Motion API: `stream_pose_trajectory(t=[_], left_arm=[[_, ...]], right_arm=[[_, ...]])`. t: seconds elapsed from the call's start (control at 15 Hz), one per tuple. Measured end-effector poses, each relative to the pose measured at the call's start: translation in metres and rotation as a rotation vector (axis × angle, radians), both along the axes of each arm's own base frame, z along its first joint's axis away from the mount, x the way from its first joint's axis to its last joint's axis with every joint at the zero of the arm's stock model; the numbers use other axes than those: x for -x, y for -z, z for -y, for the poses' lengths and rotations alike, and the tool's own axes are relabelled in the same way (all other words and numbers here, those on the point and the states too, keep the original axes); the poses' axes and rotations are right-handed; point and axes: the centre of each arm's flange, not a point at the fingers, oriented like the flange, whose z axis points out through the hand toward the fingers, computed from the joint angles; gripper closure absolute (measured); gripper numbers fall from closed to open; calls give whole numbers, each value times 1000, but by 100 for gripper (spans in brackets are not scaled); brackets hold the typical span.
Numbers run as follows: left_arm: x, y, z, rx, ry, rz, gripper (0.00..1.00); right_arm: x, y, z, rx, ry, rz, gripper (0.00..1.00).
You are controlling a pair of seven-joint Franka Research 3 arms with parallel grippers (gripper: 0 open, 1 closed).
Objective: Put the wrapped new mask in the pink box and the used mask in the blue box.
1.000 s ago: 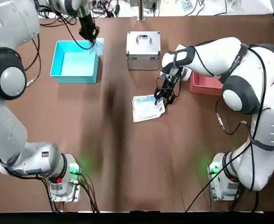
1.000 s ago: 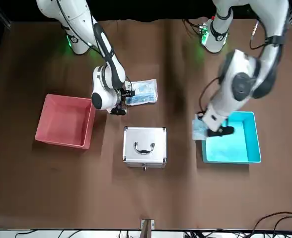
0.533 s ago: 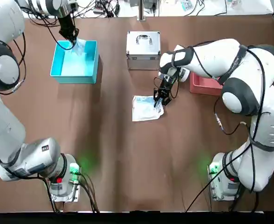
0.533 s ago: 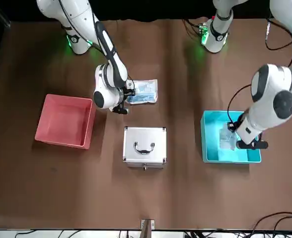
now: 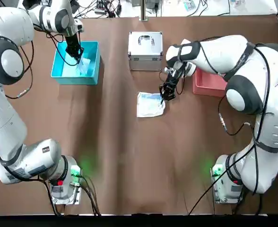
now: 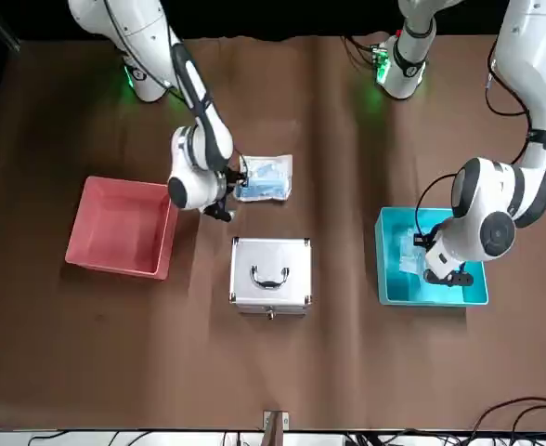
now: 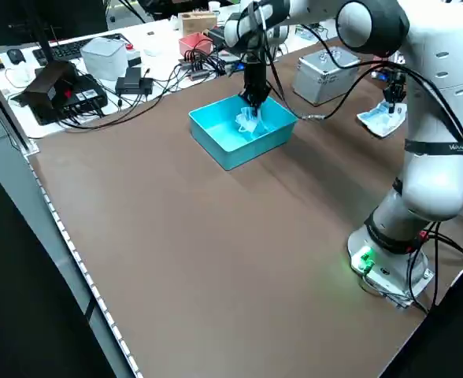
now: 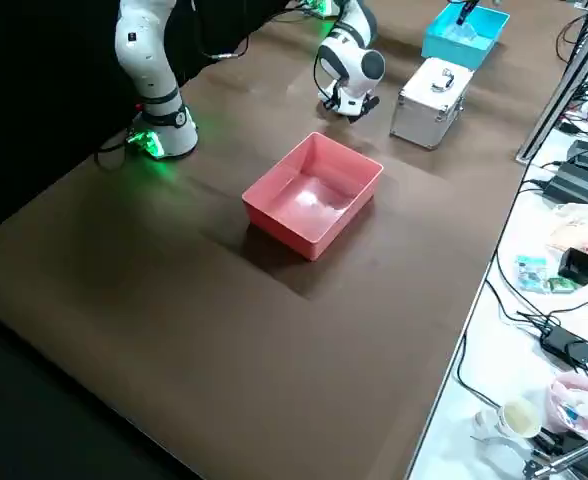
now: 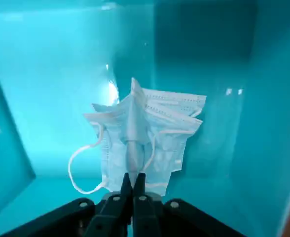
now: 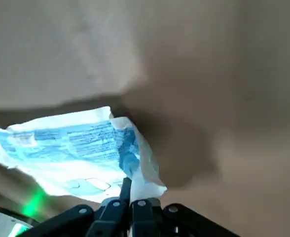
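Note:
The used mask, pale blue and bunched, hangs inside the blue box with my left gripper shut on its edge. In the top view the left gripper is low over the box's middle. The wrapped new mask, a flat white packet with blue print, lies at the table's middle. My right gripper is shut on the packet's corner nearest the pink box; that corner is pinched between the fingers. The right arm hides much of the pink box from above.
A silver metal case with a handle stands at the back, between the two boxes and just behind the packet. From the front the pink box is beside the right gripper. Cables lie beyond the far table edge.
My left gripper carried the used mask from the blue box's inner edge across and down into the box. My right gripper closed on the packet's corner and shifted it slightly toward the pink box.

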Motion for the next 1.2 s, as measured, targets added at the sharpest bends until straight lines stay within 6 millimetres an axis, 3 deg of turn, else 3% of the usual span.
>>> stream_pose_trajectory(t=[0.13,0.27,0.33,0.53,0.6,0.67,0.93,1.07,1.2], left_arm=[[0,12,-3,7,-3,-2,96],[0,19,-4,14,-5,2,91],[-1,19,-5,15,-6,4,87],[-6,2,-14,9,-21,33,61],[-10,-29,-22,-7,-28,77,44],[-11,-49,-25,-19,-30,96,35],[-8,-137,-22,-54,-32,113,1],[-5,-179,-14,-31,-15,125,0],[0,-220,-12,-19,5,140,0]], right_arm=[[-20,-12,33,29,-40,-49,98],[-41,-36,65,44,-67,-102,98],[-52,-55,81,53,-85,-119,98],[-88,-126,136,67,-97,-128,98],[-108,-165,180,39,-83,-118,98],[-117,-177,205,31,-75,-106,98],[-133,-194,326,53,-83,-34,98],[-131,-191,379,48,-116,-2,98],[-133,-185,413,43,-129,57,98]])
